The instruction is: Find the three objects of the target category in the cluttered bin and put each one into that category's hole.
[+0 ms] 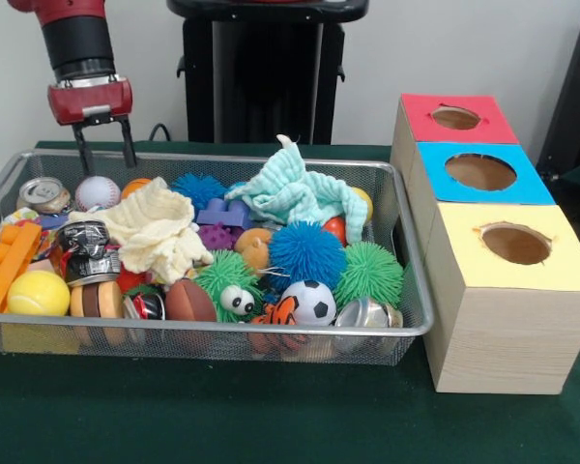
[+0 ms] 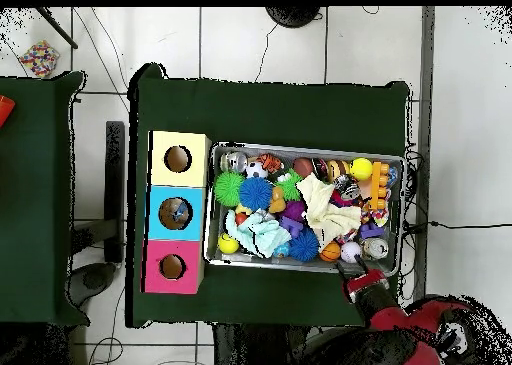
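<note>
My gripper (image 1: 104, 147) hangs open and empty over the far left corner of the wire bin (image 1: 411, 261), just above a baseball (image 1: 97, 191); from overhead the gripper (image 2: 352, 272) is at the bin's (image 2: 213, 206) lower right rim. The bin holds balls: a tennis ball (image 1: 37, 292), a soccer ball (image 1: 311, 302), a brown football (image 1: 188, 302). There are also crushed cans (image 1: 82, 251), spiky balls (image 1: 304, 253) and toy blocks (image 1: 5, 263). A cream cloth (image 1: 159, 230) and a teal cloth (image 1: 295, 193) cover part of the pile.
Right of the bin stands a row of wooden boxes with holes on top: red (image 1: 455, 117), blue (image 1: 480, 171) and yellow (image 1: 515, 244). Overhead, they lie left of the bin, yellow (image 2: 178, 158) to red (image 2: 172, 267). Green cloth covers the table (image 1: 222, 416).
</note>
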